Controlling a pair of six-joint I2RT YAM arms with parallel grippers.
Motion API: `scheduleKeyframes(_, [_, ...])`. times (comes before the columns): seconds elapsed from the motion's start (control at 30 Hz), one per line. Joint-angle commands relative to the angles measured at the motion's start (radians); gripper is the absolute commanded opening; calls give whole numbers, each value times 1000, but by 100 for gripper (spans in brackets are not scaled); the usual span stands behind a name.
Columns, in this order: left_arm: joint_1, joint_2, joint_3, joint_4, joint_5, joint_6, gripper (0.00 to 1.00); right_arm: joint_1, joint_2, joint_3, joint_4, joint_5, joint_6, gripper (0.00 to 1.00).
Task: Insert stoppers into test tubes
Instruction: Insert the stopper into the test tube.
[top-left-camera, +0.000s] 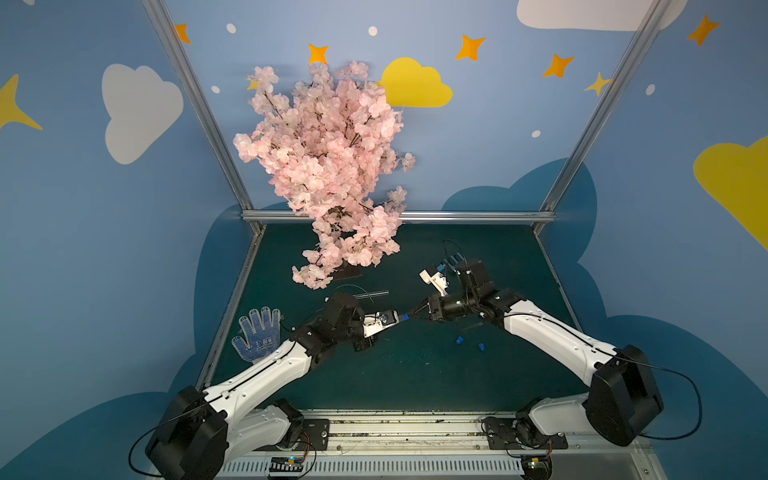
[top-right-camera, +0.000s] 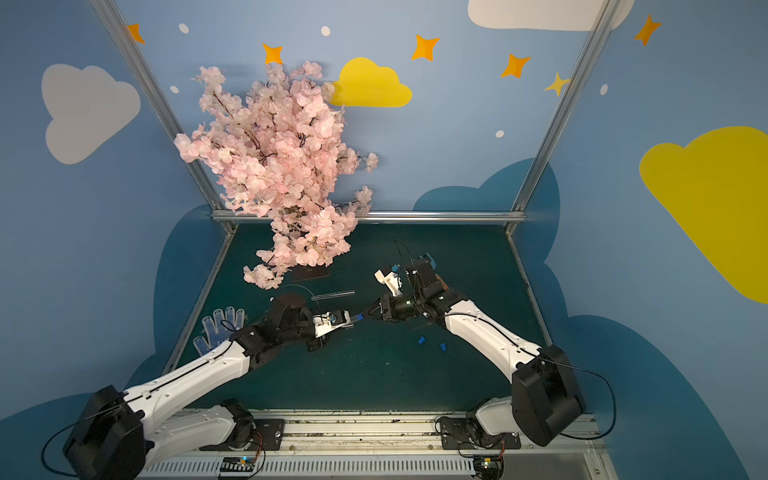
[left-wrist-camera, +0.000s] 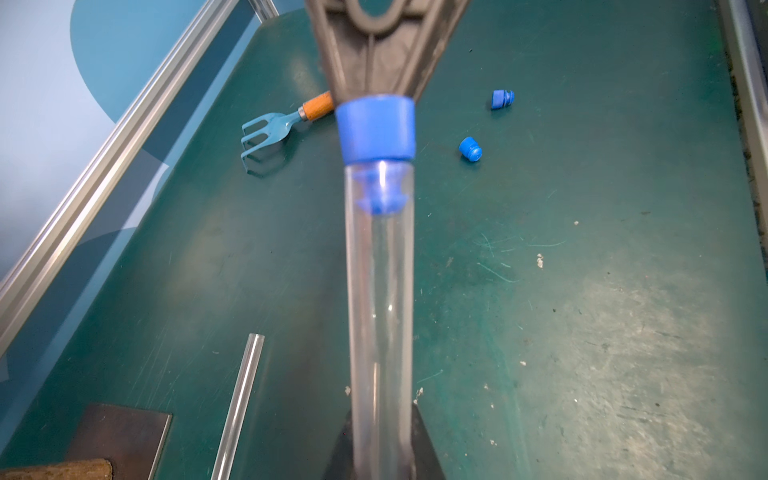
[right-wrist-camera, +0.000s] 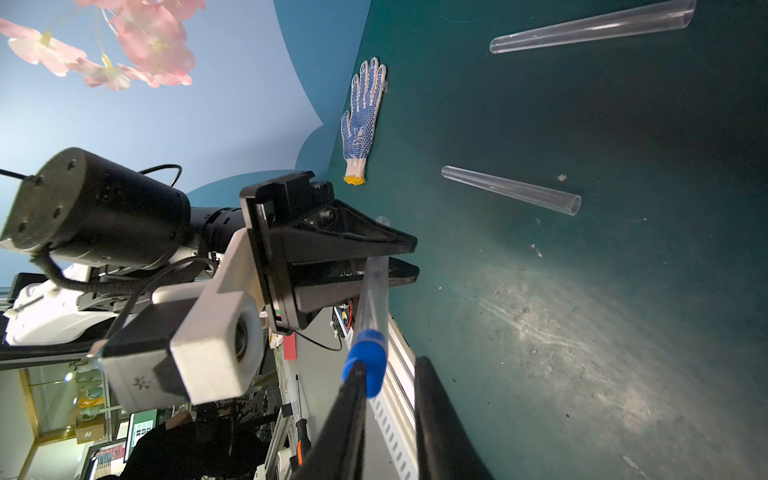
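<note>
Stopper (left-wrist-camera: 376, 129): sat in the test tube (left-wrist-camera: 380, 311) mouth
Left gripper (right-wrist-camera: 415, 258): clamped that tube
Right gripper (right-wrist-camera: 390, 365): narrow, at stopper; couldn't tell grip

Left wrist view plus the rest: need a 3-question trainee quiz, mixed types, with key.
1. True or false: the left gripper holds a test tube with a stopper plugged into its mouth.
2. Loose stoppers lying on the table: A one, B two, C three?
3. Fill in: the white, blue-dotted item lying beside the left arm is a ___.
Key: 1 true; 2 B; 3 glove.
</note>
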Motion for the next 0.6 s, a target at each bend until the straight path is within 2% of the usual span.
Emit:
scheduleKeyframes(0.0, [-5,-5,23,44,43,-14,2,21,24,28,-14,-24,-23,22])
scheduleKeyframes(0.57, [12,-72,38,175,169,-137,2,61,96,49,-84,-46,-80,17])
